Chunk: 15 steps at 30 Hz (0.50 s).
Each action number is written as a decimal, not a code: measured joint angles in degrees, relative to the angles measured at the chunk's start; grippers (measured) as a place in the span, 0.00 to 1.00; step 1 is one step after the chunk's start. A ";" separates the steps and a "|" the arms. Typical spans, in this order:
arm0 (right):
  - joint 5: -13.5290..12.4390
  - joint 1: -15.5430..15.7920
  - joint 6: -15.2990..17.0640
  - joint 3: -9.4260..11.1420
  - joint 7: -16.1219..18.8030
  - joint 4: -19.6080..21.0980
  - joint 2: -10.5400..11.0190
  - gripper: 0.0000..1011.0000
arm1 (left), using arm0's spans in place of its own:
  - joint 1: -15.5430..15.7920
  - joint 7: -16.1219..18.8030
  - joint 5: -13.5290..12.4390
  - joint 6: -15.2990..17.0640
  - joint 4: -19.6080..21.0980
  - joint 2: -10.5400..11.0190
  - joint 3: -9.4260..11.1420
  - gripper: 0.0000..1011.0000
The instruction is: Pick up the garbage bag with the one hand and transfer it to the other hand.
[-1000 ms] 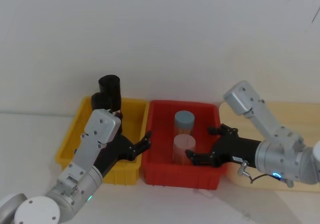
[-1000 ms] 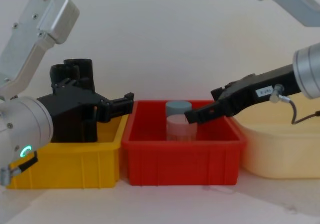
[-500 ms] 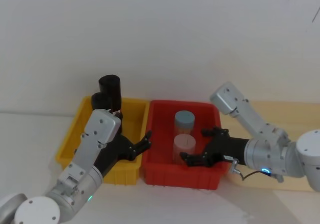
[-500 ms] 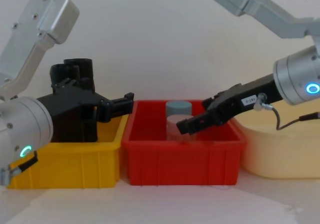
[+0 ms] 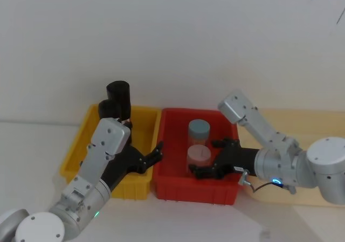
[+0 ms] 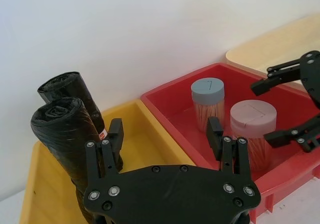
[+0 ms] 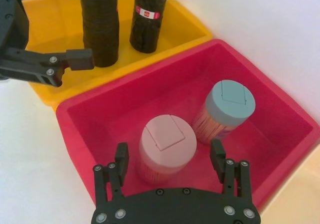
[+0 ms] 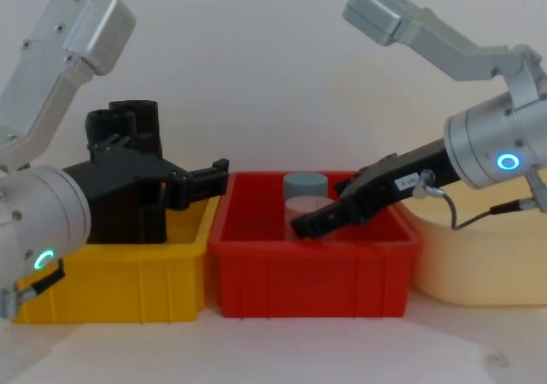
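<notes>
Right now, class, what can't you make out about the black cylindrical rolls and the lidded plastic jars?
Head view: lower half of the smooth plain black garbage bag roll, behind the left arm.
Chest view: the pink-lidded clear jar, mostly behind the open right gripper.
Chest view: which black roll is which, behind the left gripper.
Right wrist view: red-and-white sticker print on the second black roll, too small.

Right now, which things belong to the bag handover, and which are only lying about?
Job: garbage bag; left claw, open at the yellow bin; right claw, open at the red bin.
Lying about: stickered black roll, both bins, blue-lidded jar, pink-lidded jar.
</notes>
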<state>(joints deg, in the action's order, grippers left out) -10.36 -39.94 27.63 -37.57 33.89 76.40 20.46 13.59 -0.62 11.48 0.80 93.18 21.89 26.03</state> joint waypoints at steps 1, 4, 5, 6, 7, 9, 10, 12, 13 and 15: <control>0.02 -0.09 -0.05 -0.04 0.01 -0.20 -0.13 0.99 | 0.00 0.00 0.00 0.00 0.00 0.00 0.00 0.99; 0.12 -0.41 -0.34 -0.13 0.02 -1.04 -0.65 0.99 | 0.00 0.00 0.00 0.00 0.00 0.00 0.00 0.99; 0.14 -0.47 -0.41 -0.15 0.02 -1.24 -0.76 0.99 | 0.00 0.00 0.00 0.00 0.00 0.00 0.00 0.99; 0.18 -0.58 -0.53 -0.18 0.03 -1.60 -0.96 0.99 | 0.00 0.00 0.00 0.00 0.00 0.00 0.00 0.99; 0.19 -0.64 -0.57 -0.20 0.03 -1.77 -1.08 0.99 | 0.00 0.00 0.00 0.00 0.00 0.00 0.00 0.99; 0.23 -0.77 -0.70 -0.24 0.04 -2.14 -1.30 0.99 | 0.00 0.00 0.00 0.00 0.00 0.00 0.00 0.99; 0.23 -0.77 -0.70 -0.24 0.04 -2.14 -1.30 0.99 | 0.00 0.00 0.00 0.00 0.00 0.00 0.00 0.99; 0.28 -0.93 -0.84 -0.29 0.04 -2.59 -1.58 0.99 | 0.00 0.00 0.00 0.00 0.00 0.00 0.00 0.99; 0.29 -0.96 -0.88 -0.30 0.04 -2.66 -1.65 0.99 | 0.00 0.00 0.00 0.00 0.00 0.00 0.00 0.99; 0.31 -1.01 -0.94 -0.31 0.04 -2.83 -1.75 0.99 | 0.00 0.00 0.00 0.00 0.00 0.00 0.00 0.99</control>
<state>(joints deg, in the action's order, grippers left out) -10.05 -40.95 26.68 -37.88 33.93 73.57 18.71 13.59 -0.62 11.48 0.79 93.18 21.89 26.03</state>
